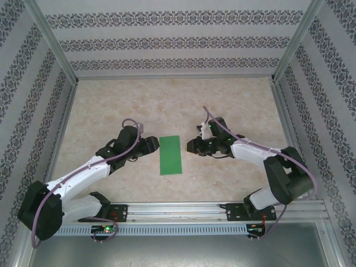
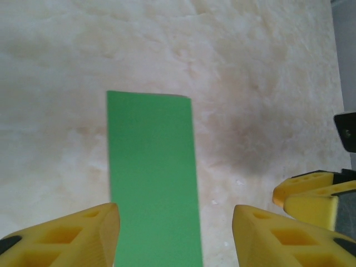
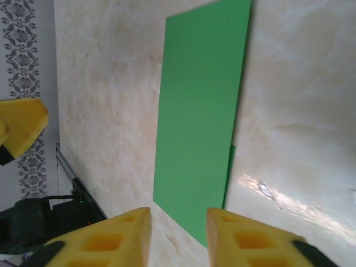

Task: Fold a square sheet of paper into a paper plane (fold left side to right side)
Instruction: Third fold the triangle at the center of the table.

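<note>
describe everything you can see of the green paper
The bright-green sheet of thin paper is a plain narrow rectangle, folded in half: in the right wrist view a sliver of the lower layer peeks past one long edge. It lies flat on the beige marbled table, between the left hand and the right hand; neither grips it.

The square sheet of paper [image 1: 170, 155] was plain bright green, the table [image 1: 233, 105] beige and marbled, the walls [image 1: 178, 41] pale with dark flowery stripes.
</note>
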`<state>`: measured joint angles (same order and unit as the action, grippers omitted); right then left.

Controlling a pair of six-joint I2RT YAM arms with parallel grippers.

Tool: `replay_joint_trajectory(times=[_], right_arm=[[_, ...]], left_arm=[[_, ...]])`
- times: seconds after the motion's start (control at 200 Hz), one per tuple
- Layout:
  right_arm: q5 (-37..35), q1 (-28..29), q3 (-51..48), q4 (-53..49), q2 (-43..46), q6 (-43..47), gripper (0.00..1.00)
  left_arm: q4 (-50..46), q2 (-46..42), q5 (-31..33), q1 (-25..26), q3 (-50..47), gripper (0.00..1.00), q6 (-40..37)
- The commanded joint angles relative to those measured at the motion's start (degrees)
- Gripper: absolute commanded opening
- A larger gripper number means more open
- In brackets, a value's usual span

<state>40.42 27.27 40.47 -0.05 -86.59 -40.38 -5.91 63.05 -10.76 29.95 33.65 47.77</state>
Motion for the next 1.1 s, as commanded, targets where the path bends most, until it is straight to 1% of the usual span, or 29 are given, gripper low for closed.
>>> replay_joint_trajectory(times=[0.0,0.08,0.17,0.22,0.365,0.595,0.879,0.999,1.094], right_arm=[[0.9,2.0,2.7,5.1,-3.9,-2.5,0.14],[0.6,3.0,3.8,5.5,-6.9,-2.6,0.06],[0.2,3.6,4.6,5.9,-9.4,-2.7,0.01],[0.0,3.9,4.9,6.2,-10.6,-2.6,0.0],[-0.1,4.3,5.2,6.5,-13.2,-2.3,0.0],[-0.2,4.3,5.1,6.3,-16.3,-1.4,0.0],[-2.4,4.4,5.5,2.1,-18.5,0.9,0.0],[-3.7,4.5,5.8,-0.1,-18.5,2.2,0.0],[-4.3,4.5,6.1,-1.0,-18.5,2.7,0.0]], left_arm=[[5.9,-2.4,-3.6,-1.8,-3.2,0.56,2.2],[6.8,-2.7,-4.5,-2.3,-4.8,0.55,2.8],[7.8,-2.2,-5.6,-2.6,-5.8,0.55,3.4],[8.0,-1.7,-6.2,-2.7,-6.1,0.54,3.5],[7.2,0.7,-7.0,-2.7,-5.5,0.53,3.0],[6.7,5.9,-10.3,-2.9,-3.7,0.5,2.1],[7.0,12.5,-13.7,-2.8,-2.4,0.49,1.8],[8.9,15.5,-15.9,-2.8,-2.2,0.46,2.6],[10.6,17.9,-17.7,-2.8,-1.8,0.42,3.2]])
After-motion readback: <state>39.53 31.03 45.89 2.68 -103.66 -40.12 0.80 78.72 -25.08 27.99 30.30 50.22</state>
